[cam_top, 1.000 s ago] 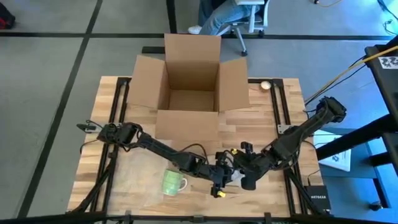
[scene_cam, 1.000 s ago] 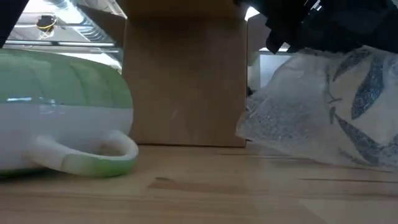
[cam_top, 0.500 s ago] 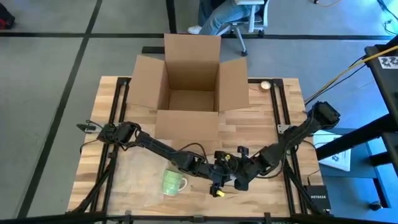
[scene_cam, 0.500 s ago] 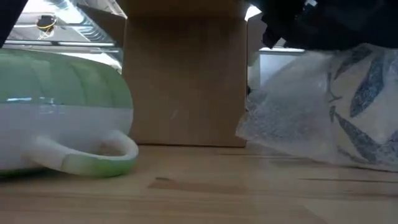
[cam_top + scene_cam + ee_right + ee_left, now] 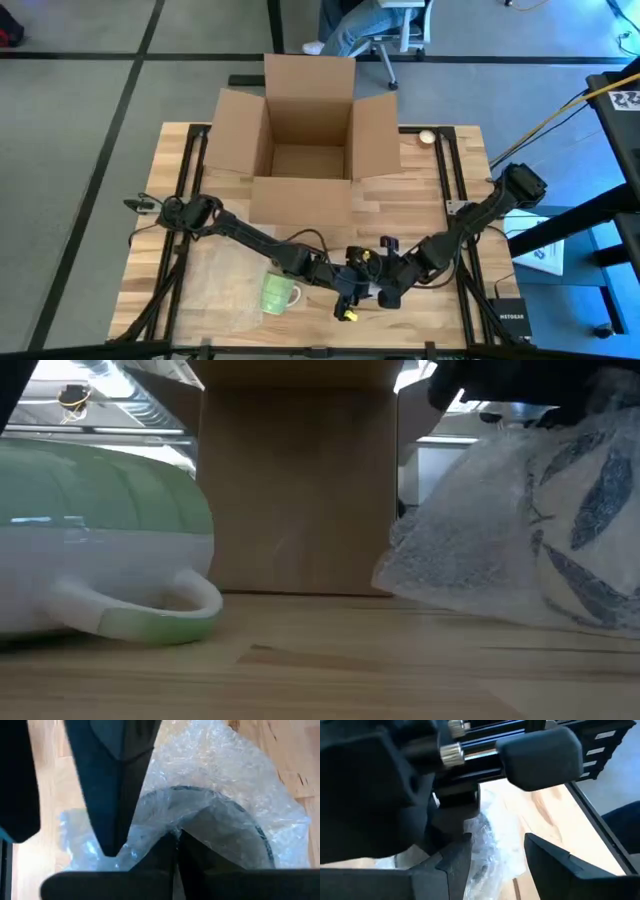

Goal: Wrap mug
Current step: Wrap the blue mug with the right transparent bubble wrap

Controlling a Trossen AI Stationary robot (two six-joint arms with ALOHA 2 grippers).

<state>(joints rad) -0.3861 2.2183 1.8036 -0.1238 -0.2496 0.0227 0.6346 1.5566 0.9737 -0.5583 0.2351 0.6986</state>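
Observation:
The green mug (image 5: 278, 293) lies on its side near the table's front edge, its pale handle (image 5: 140, 610) toward the right, and no gripper is on it. Right of it a bundle of clear bubble wrap (image 5: 520, 540) holds a round thing with a blue leaf pattern and rests on the table. My right gripper (image 5: 177, 840) is shut on that wrap. My left gripper (image 5: 495, 855) is open and faces the right one, with wrap (image 5: 487, 837) lying between its fingers. My right gripper pinches a gathered bit of the bubble wrap (image 5: 172, 827) between its two fingers, over the dark rim of the wrapped round thing. The fingers come slanting down from the table's right. The bundle's underside (image 5: 470, 605) stays on the table. Whether my left gripper touches the wrap, I cannot tell.
An open brown cardboard box (image 5: 305, 130) stands at the table's far middle. A flat clear sheet (image 5: 215, 275) lies by the mug at the near left. A small pale round thing (image 5: 428, 137) sits far right. A seated person (image 5: 365, 20) shows beyond the table.
My right gripper has moved a little toward the table's left and near edge, closing in on the left gripper, and its arm has risen a little. The wrapped bundle has shifted slightly with it. The mug has stayed where it was.

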